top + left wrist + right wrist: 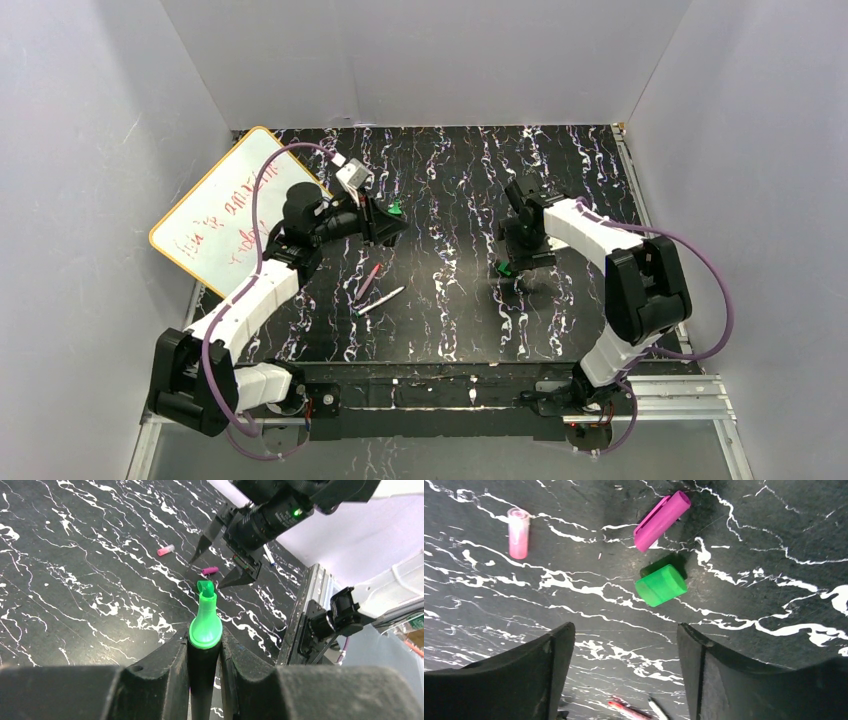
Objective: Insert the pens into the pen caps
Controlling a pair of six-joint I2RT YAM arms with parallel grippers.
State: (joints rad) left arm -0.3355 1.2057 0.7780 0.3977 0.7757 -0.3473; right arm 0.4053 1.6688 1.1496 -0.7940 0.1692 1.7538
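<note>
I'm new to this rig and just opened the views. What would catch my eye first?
The bright green tip of the black pen, clamped in the left end effector, left of centre. Next, the green cap lying beside the magenta cap below the open right end effector, and the yellow-rimmed whiteboard at far left.

marbled table [450, 200] bears three caps [660, 585] and three pens [367, 281].
</note>
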